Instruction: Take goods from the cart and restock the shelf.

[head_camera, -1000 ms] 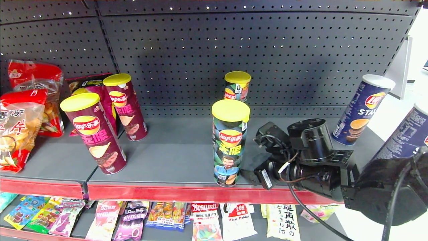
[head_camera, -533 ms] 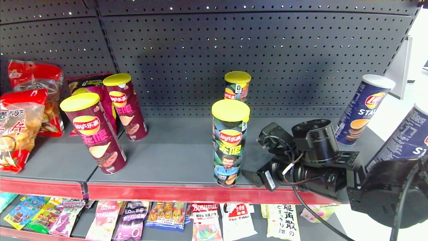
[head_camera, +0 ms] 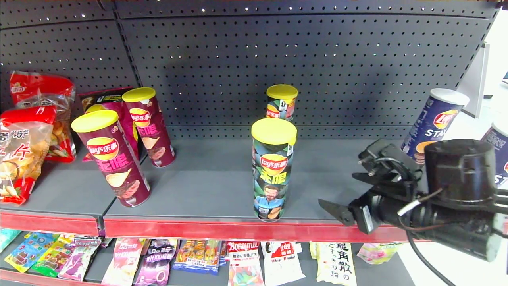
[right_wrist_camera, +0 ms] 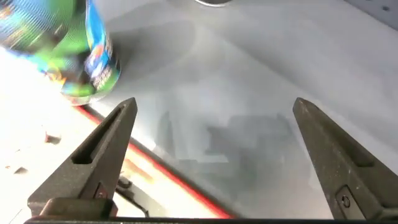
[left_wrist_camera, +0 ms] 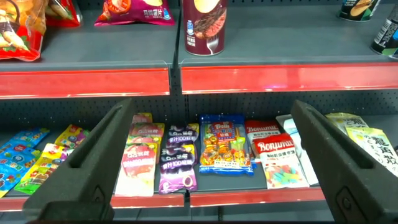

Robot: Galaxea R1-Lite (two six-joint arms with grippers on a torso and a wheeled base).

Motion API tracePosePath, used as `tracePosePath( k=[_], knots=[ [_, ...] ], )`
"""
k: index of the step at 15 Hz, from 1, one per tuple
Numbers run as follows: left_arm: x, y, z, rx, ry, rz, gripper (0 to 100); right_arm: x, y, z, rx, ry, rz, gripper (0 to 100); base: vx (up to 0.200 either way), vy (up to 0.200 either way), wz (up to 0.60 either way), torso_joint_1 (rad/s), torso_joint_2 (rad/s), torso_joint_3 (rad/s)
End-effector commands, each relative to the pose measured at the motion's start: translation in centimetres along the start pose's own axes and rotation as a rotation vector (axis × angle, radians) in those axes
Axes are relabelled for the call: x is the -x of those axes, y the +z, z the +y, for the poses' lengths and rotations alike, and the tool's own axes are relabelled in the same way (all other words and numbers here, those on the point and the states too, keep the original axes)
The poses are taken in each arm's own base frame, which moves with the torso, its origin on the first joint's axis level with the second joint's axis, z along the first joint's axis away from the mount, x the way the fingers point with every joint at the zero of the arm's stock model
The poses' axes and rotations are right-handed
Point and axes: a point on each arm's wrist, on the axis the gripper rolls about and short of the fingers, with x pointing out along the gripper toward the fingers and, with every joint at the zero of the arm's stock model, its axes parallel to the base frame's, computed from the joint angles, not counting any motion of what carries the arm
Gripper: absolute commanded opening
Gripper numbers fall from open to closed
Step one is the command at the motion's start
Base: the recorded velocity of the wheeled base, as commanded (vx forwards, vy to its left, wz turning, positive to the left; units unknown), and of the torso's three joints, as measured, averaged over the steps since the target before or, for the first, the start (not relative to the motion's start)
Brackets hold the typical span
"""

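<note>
A green-and-black chip can [head_camera: 273,171] with a yellow lid stands upright at the front edge of the grey shelf [head_camera: 206,186], and a second one [head_camera: 281,102] stands behind it. My right gripper [head_camera: 344,192] is open and empty, level with the shelf and well to the right of the front can. In the right wrist view the can [right_wrist_camera: 68,50] stands beyond one side of the gripper [right_wrist_camera: 214,104], outside its fingers. My left gripper [left_wrist_camera: 211,109] is open and empty in front of the lower shelf of snack packets [left_wrist_camera: 224,146].
Two maroon cans [head_camera: 111,157] [head_camera: 149,126] and red snack bags [head_camera: 27,139] fill the shelf's left part. Blue cans [head_camera: 430,127] stand at the right end. Bare shelf lies between the green cans and the blue ones. A red lip [head_camera: 198,228] runs along the front edge.
My right arm has drawn back to the right, away from the green-and-black can, leaving a wide gap. The can stays upright where it was.
</note>
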Motion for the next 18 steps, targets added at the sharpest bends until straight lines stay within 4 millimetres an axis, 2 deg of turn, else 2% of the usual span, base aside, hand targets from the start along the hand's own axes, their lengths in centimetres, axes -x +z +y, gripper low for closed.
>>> tracePosePath(
  k=[1, 3, 7, 11, 14, 16, 18],
  knots=[
    [0.0, 0.0, 0.0, 0.000, 0.001, 0.002, 100, 4.4, -1.2, -1.2, -0.036, -0.020, -0.068, 100, 0.000, 0.000, 0.00, 0.000, 0.00, 0.000],
    [0.0, 0.0, 0.0, 0.000, -0.001, 0.002, 100, 6.8, -2.0, -1.8, -0.049, 0.032, -0.128, 100, 0.000, 0.000, 0.00, 0.000, 0.00, 0.000],
    [0.0, 0.0, 0.0, 0.000, 0.001, 0.002, 100, 10.4, -6.5, -1.1, -0.042, 0.120, -0.146, 100, 0.000, 0.000, 0.00, 0.000, 0.00, 0.000],
    [0.0, 0.0, 0.0, 0.000, 0.001, 0.000, 100, 13.7, -10.6, -1.3, -0.095, 0.112, -0.162, 100, 0.000, 0.000, 0.00, 0.000, 0.00, 0.000],
    [0.0, 0.0, 0.0, 0.000, -0.001, 0.002, 100, 17.3, -13.5, -0.4, -0.149, -0.101, -0.199, 100, 0.000, 0.000, 0.00, 0.000, 0.00, 0.000],
    [0.0, 0.0, 0.0, 0.000, 0.001, 0.002, 100, 18.3, -14.7, 0.3, -0.193, -0.229, -0.239, 100, 0.000, 0.000, 0.00, 0.000, 0.00, 0.000],
    [0.0, 0.0, 0.0, 0.000, 0.001, 0.002, 100, 18.4, -17.0, 1.3, -0.218, -0.341, -0.289, 100, 0.000, 0.000, 0.00, 0.000, 0.00, 0.000]
  ],
)
